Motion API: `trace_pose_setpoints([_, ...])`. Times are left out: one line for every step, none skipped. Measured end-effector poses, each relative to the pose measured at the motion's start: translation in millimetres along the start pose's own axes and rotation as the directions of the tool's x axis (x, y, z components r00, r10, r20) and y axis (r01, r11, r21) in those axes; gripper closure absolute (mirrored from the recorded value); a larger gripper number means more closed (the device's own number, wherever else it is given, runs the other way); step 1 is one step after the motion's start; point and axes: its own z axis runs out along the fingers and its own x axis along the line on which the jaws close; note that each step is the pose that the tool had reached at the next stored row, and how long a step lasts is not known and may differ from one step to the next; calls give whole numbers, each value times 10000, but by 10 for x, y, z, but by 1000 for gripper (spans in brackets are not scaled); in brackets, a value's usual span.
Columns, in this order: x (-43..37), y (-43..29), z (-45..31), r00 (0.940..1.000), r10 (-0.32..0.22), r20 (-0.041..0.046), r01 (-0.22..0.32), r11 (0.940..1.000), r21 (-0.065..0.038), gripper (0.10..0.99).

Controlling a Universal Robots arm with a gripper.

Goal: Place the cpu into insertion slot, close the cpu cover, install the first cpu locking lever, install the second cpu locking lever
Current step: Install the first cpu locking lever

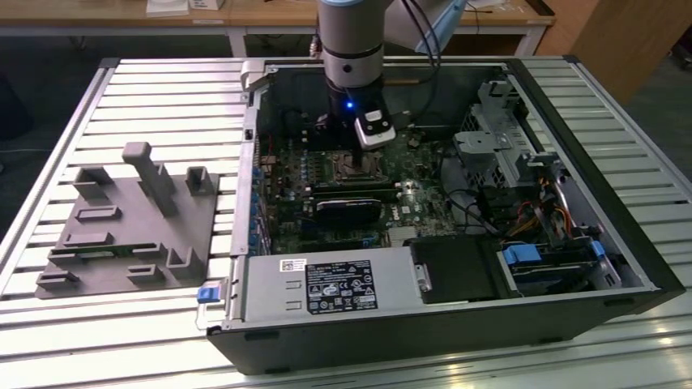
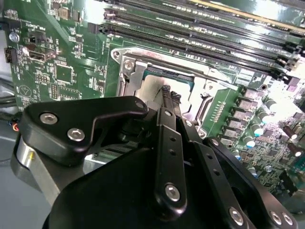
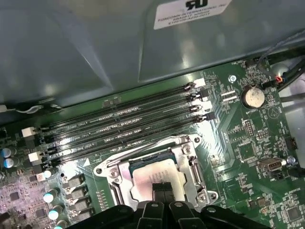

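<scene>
Now pincer [image 3: 164, 187] tips together on cpu [image 3: 153, 174], flat in insertion slot [image 3: 190, 160].

CPU [image 3: 155, 175]: flat square chip with a dull silver top, lying level in the insertion slot [image 3: 153, 171] on the green board, beside the long black memory slots. CPU cover [image 3: 188, 164]: thin silver metal frame, square cut-out, lying flat around the chip, whose top shows through the opening. In the second wrist view, the cpu [image 2: 157, 93] sits inside the frame [image 2: 131, 67].
</scene>
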Motion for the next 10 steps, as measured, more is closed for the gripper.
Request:
trace_pose_setpoints([0, 1, 0, 10000, -65, -4, 65, 10000, -7, 980])
trace_pose_setpoints([0, 1, -1, 9999, -101, -6, 101, 9999, -9, 980])
trace_pose_setpoints([-1, 1, -8, 9999, -126, -8, 126, 9999, -7, 980])
trace_pose_setpoints([-2, 2, -19, 9999, -146, -9, 146, 9999, -11, 980])
trace_pose_setpoints([-4, 3, -35, 9999, -159, -9, 159, 9999, -15, 980])
trace_pose_setpoints([-6, 4, -56, 9999, -167, -9, 167, 9999, -16, 980])
trace_pose_setpoints([-8, 5, -79, 9999, -171, -10, 170, 9999, -15, 980])
trace_pose_setpoints([-10, 7, -103, 9998, -174, -10, 174, 9998, -16, 980])
trace_pose_setpoints([-13, 8, -128, 9998, -175, -9, 175, 9998, -18, 980])
trace_pose_setpoints([-15, 9, -153, 9998, -177, -9, 177, 9998, -18, 980])
